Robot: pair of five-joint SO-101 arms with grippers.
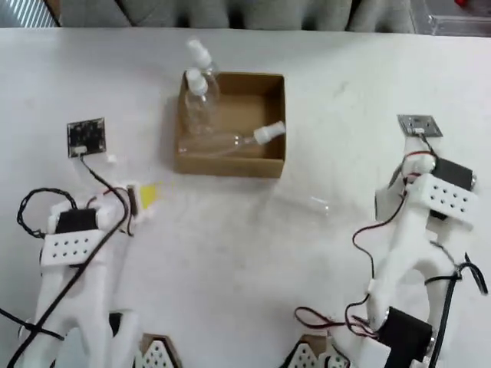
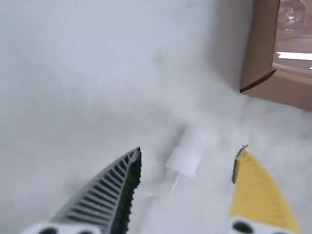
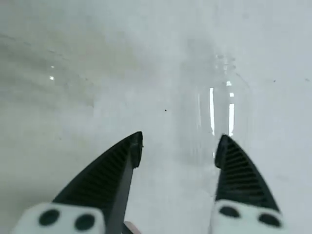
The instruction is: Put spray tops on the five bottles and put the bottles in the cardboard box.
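I have both tools standing apart and holding nothing. The left tool (image 2: pixel 189 152) hangs low over the surface (image 1: pixel 230 276) toward its left edge, with a white spray top (image 2: pixel 183 160) lying on the surface between the grey and yellow fingers and a little ahead of the tips. The cardboard box (image 1: pixel 230 165) sits at the middle of the far edge, and its near corner (image 2: pixel 261 53) shows beyond the yellow finger. Capped bottles (image 1: pixel 201 107) are already inside, one of them lying down, though I cannot count them for sure. The right tool (image 3: pixel 181 139) points at a clear uncapped bottle (image 3: pixel 220 105), which seems to lie on its side on the surface (image 1: pixel 308 204), well to the right of the box. I judge the step in hand to be picking up this top and this bottle to join them. For the left side, I would ease forward until the top's body sits squarely between the fingers, then close on the body, not on anything thin trailing from it. On the right, the bottle lines up with one finger more than with the gap, so I would shift sideways first. It looks round and smooth and may roll if nudged. I would grip it mid-body, leaving the neck free for the top
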